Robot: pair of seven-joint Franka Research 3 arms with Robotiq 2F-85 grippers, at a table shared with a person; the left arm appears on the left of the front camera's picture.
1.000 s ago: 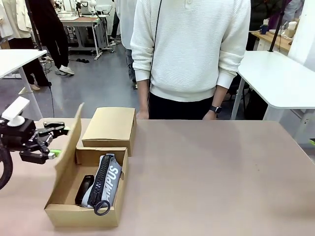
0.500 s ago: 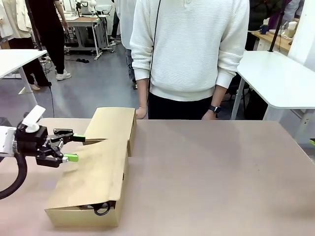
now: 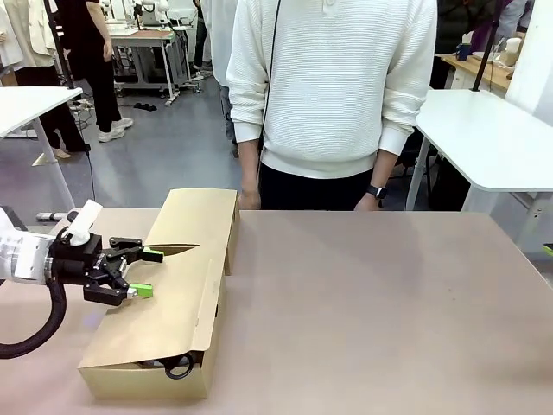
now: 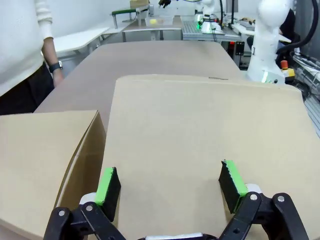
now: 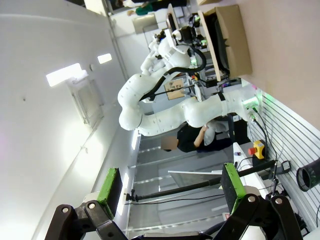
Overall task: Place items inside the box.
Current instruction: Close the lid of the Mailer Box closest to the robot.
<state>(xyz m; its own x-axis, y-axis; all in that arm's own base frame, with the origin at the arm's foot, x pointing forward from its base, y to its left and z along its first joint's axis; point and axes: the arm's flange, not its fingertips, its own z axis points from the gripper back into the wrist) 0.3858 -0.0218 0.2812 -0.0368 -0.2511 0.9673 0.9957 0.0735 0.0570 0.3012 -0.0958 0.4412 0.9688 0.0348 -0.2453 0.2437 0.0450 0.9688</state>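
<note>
Robotics laboratory or workshop. Indicators: grey floor [image 3: 164, 156] and white tables [image 3: 497, 143] at the right of the frame, an equipment bench [image 3: 151, 39] at upper left, and a white robot arm [image 4: 270, 40] beside the brown worktop [image 3: 371, 303].

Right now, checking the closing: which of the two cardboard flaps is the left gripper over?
The long side flap folded down across the brown cardboard box, under the open left gripper; the narrow flap runs along its right edge.
</note>
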